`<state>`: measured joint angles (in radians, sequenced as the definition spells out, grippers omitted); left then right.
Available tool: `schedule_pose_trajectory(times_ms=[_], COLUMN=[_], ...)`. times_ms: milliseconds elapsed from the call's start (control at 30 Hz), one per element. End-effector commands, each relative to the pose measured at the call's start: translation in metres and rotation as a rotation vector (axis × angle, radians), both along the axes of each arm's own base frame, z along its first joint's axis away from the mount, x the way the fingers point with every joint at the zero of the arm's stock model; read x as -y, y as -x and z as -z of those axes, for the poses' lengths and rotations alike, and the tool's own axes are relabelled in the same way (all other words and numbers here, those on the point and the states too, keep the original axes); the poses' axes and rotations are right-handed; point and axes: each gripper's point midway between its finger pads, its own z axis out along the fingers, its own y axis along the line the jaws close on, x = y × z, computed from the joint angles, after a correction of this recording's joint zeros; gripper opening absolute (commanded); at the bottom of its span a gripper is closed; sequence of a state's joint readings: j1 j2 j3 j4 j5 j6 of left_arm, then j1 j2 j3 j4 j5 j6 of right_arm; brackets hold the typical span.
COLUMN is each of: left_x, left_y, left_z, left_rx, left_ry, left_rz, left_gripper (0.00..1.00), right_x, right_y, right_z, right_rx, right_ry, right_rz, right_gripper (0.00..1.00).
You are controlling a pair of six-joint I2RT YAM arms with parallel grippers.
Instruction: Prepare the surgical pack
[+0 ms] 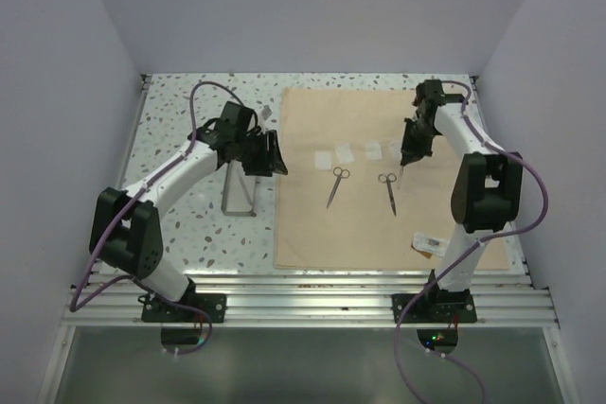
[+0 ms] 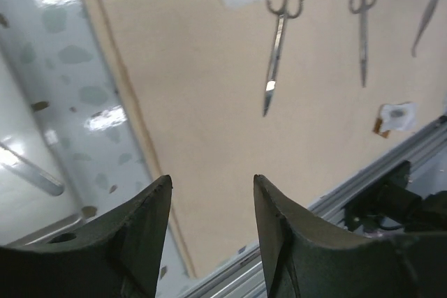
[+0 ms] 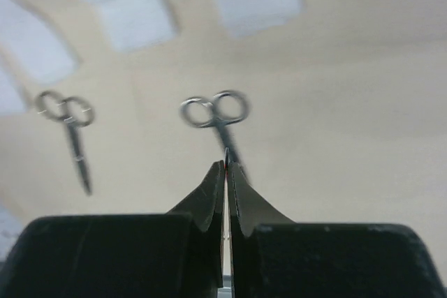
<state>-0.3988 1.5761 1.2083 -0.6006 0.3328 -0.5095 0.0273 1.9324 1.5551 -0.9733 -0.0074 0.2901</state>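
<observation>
A tan cloth sheet (image 1: 379, 205) lies spread on the table. On it lie two steel scissors (image 1: 337, 184) (image 1: 389, 191), also in the left wrist view (image 2: 276, 47) (image 2: 362, 29), and several white gauze squares (image 1: 347, 151). A small white packet (image 1: 429, 244) rests near the cloth's right front corner. My right gripper (image 1: 404, 160) (image 3: 226, 165) is shut on the thin forceps (image 1: 401, 175) (image 2: 423, 19), whose tip (image 3: 225, 153) pokes out between the fingers above the right scissors. My left gripper (image 1: 276, 156) (image 2: 211, 181) hangs open and holds nothing over the cloth's left edge. The grey metal tray (image 1: 239, 194) sits just left of the cloth.
The speckled tabletop (image 1: 189, 120) shows left of the cloth. White walls close in the back and both sides. An aluminium rail (image 1: 312, 295) with the arm bases runs along the near edge.
</observation>
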Motion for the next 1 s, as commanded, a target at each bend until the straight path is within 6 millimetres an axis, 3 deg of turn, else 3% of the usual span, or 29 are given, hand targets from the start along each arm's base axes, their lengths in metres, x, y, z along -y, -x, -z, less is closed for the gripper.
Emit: schedule_pose_trajectory(times_ms=[0, 100, 200, 400, 833, 867, 900, 967], left_x=[0.054, 0.076, 0.093, 0.107, 0.116, 0.115, 0.115, 0.111], left_y=[-0.013, -0.012, -0.011, -0.009, -0.009, -0.008, -0.009, -0.006], left_z=[-0.045, -0.049, -0.048, -0.038, -0.033, -0.026, -0.023, -0.012], left_rx=[0.097, 0.090, 0.073, 0.035, 0.002, -0.018, -0.026, -0.059], left_ry=[0.257, 0.314, 0.326, 0.336, 0.385, 0.371, 0.360, 0.324], left_rz=[0.086, 0.111, 0.132, 0.132, 0.116, 0.116, 0.112, 0.110], left_gripper=[0.54, 0.54, 0.54, 0.57, 0.55, 0.51, 0.38, 0.23], right_x=[-0.099, -0.154, -0.189, -0.233, -0.264, -0.265, -0.268, -0.269], right_y=[-0.015, -0.011, -0.008, 0.002, 0.016, 0.015, 0.016, 0.015], right_z=[-0.071, -0.089, -0.099, -0.109, -0.110, -0.113, -0.116, -0.118], right_rx=[0.199, 0.234, 0.254, 0.247, 0.209, 0.217, 0.215, 0.217], right_ry=[-0.343, -0.473, -0.559, -0.660, -0.713, -0.721, -0.734, -0.736], right_rz=[-0.126, -0.190, -0.205, -0.220, -0.264, -0.269, -0.268, -0.268], right_gripper=[0.00, 0.00, 0.00, 0.00, 0.00, 0.00, 0.00, 0.00])
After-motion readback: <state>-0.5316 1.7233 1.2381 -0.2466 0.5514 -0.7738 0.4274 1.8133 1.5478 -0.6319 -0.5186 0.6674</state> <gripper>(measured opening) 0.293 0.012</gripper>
